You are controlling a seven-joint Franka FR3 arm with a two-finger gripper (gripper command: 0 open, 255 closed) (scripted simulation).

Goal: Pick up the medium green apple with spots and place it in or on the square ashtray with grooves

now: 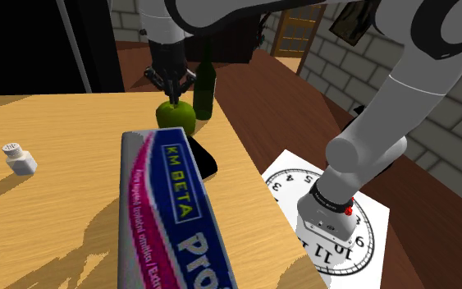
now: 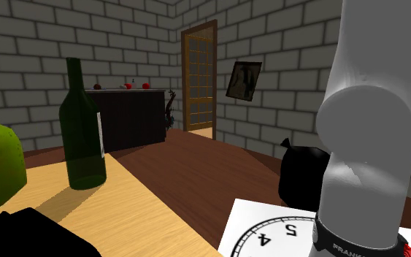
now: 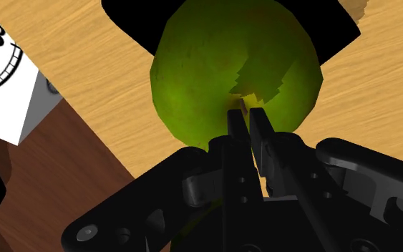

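Closest to the shoulder camera lies a long printed pack (image 1: 171,222), grey with a blue and magenta panel and white lettering, flat on a pale wooden table (image 1: 57,115) with visible grain. Beyond it the all-black gripper (image 1: 171,95) points straight down onto a green apple (image 1: 177,119). Seen from the wrist, its two fingers are drawn almost together and pinch the apple at its stem dimple, with only a sliver of yellow between them. The apple is round and glossy, yellow-green with faint brownish flecks. Directly beneath it sits the ashtray (image 3: 132,18), a flat matte black shape that sticks out past the apple on both sides. Its grooves cannot be made out. Whether the apple hangs just above the ashtray or already touches it cannot be told.

The step in hand looks like the set-down. Doing it well likely means centring the apple over the black square, lowering gently until it rests, then opening the fingers and lifting straight up. A round fruit held by so small a pinch could slip or roll off.

Just behind the apple stands a tall dark green glass bottle (image 1: 205,86), upright and near enough to be knocked. A small white capped jar (image 1: 20,158) sits well apart, towards the shoulder view's left.
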